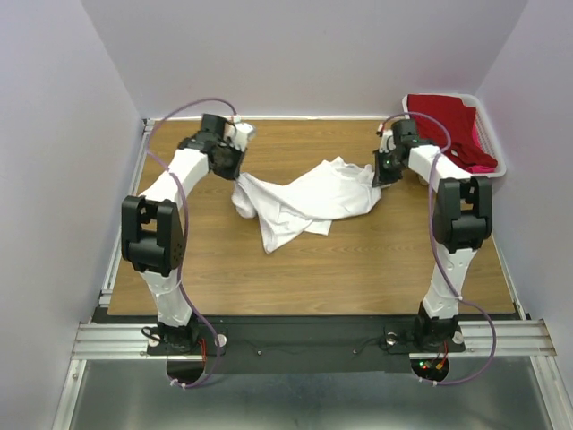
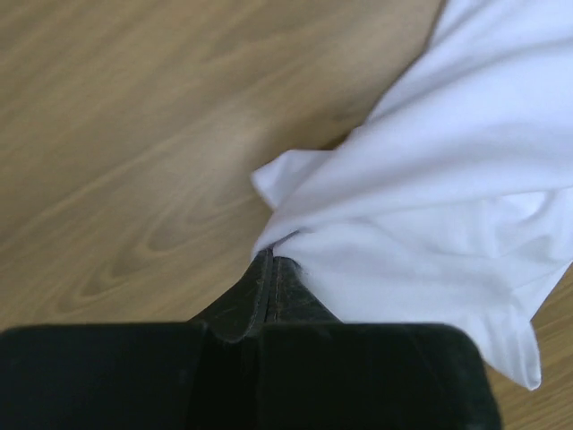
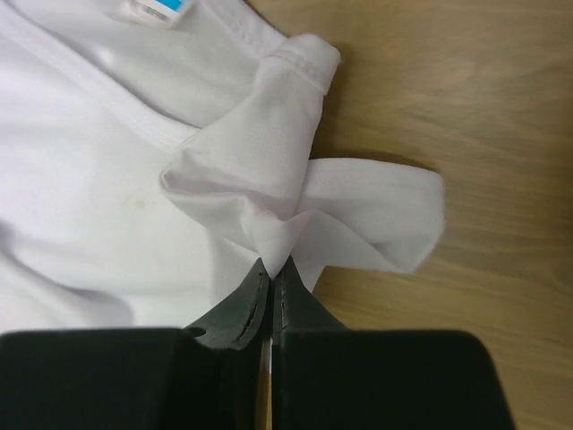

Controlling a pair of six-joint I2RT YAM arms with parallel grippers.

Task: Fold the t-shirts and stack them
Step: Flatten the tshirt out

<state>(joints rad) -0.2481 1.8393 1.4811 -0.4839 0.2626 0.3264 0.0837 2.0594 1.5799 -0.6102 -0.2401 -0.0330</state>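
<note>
Our left gripper (image 2: 273,262) is clenched on a bunched edge of the white t-shirt (image 1: 304,202). In the left wrist view the cloth spills away from the closed fingertips toward the right. Our right gripper (image 3: 271,269) is likewise pinched tight on a small fold of the same shirt, near its ribbed neckline (image 3: 107,100) and the blue label (image 3: 152,7). Between the two grippers we see the shirt lying crumpled across the far half of the wooden table (image 1: 340,260). Its left end meets the left gripper, its right end meets the right one, and a loose flap trails toward the near side. We see the red t-shirt (image 1: 443,121) and the pink t-shirt (image 1: 480,162) heaped in the white basket (image 1: 491,134) at the far right corner, apart from the white shirt.
</note>
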